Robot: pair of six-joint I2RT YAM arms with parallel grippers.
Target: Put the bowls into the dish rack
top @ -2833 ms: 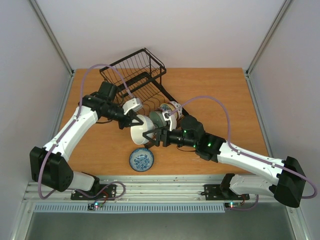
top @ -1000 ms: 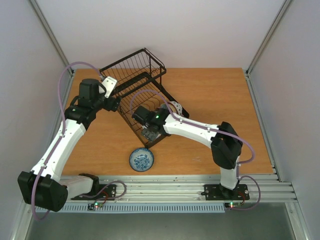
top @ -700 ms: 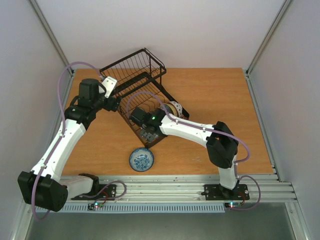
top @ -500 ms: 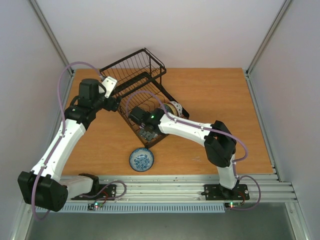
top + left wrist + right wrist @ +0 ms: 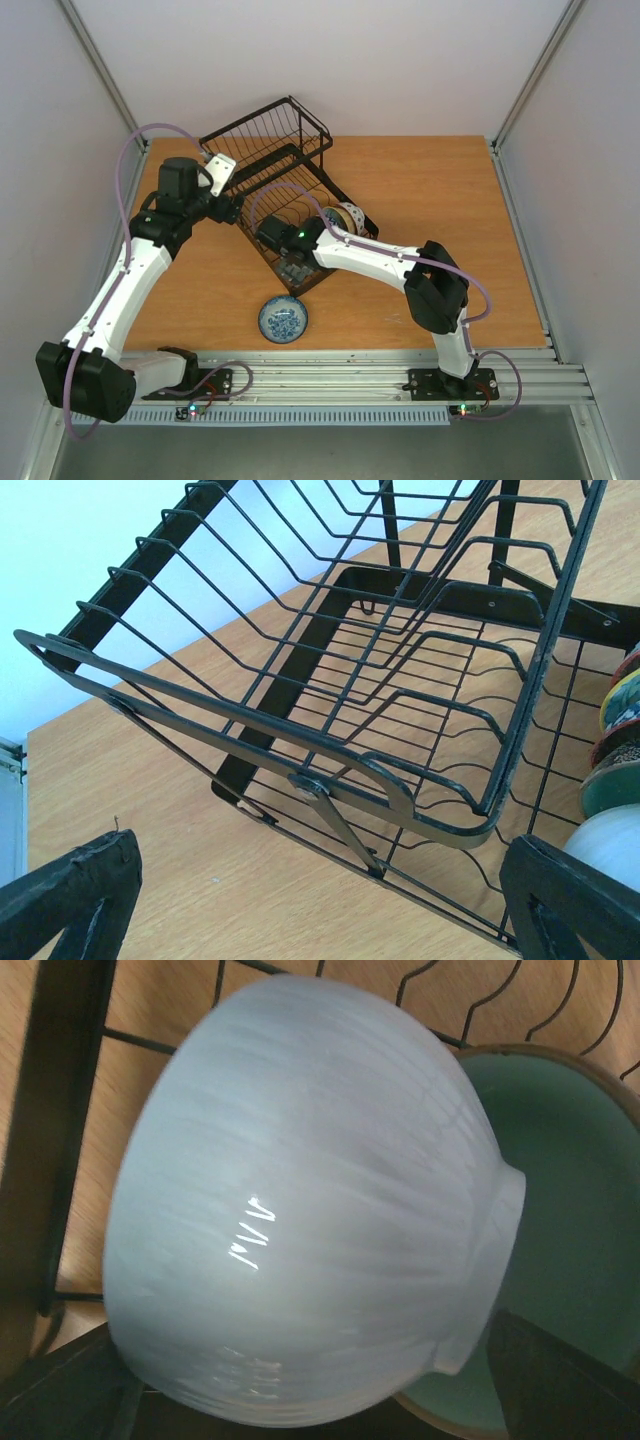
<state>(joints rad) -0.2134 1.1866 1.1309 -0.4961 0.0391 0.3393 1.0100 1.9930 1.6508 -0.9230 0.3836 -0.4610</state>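
The wooden desk carries the black wire dish rack, which lies ahead of both sets of jaws. The left arm hovers at the rack's raised basket end, its jaws wide apart and empty. The right arm reaches over the plate slots. Its jaws stand wide on either side of the white bowl; whether they press on it or are free of it cannot be told. That bowl lies on its side over the rack's wires, its foot against the mint green bowl just beyond the jaws.

The step in hand looks like seating the white bowl. Done well, the wires and the neighbour should bear it before release. The jaws should then part gently and draw straight back, catching no rim. The blue-and-white bowl sits on the desk, well apart from both jaws, not yet loaded.
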